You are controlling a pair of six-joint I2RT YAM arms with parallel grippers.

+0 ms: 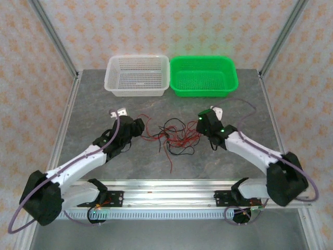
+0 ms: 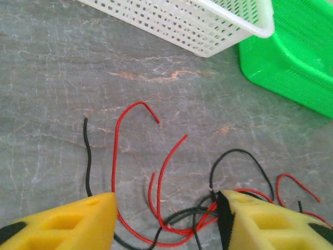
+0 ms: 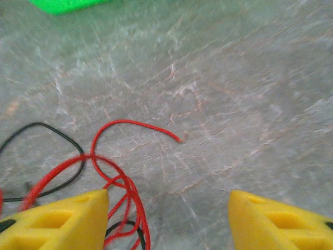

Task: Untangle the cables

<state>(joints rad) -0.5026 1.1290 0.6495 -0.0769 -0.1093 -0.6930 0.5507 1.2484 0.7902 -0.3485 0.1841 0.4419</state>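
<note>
**Both pincers open at the knot**

The left pincer [image 2: 166, 208] stood about half open. Its yellow fingers [image 2: 67, 224] were set either side of a bunch of cables [image 1: 177, 138], straddling them and clamping nothing. Red and black loops ran through the gap. From above, that pincer [image 1: 139, 126] sat at the left edge of the tangle.

The right pincer [image 3: 167, 200] gaped wide too, with bare stone between the tips. A twist of red wire [image 3: 130, 122] passed just beside its left finger, and I could not tell whether the two touched. It held nothing. From above it [image 1: 204, 122] sat at the tangle's right edge.

The cables lay mid-counter between the two pincers, well short of the baskets. Red wires [image 2: 115, 156] and black wires [image 2: 87, 156] crossed over one another, several of each. The knot was too dense for a true count. One black end and one red hook strayed clear on the left.

There were two baskets at the far edge, side by side and touching. The white one [image 1: 138, 92] was on the left and the green one [image 1: 204, 89] on the right.

The counter [image 1: 93, 104] was grey, veined stone, with a metal rail [image 1: 166, 185] along its near edge. Slanted metal posts [image 1: 52, 34] framed the cell, and peach floral wallpaper [image 1: 166, 26] covered the walls behind.
</note>
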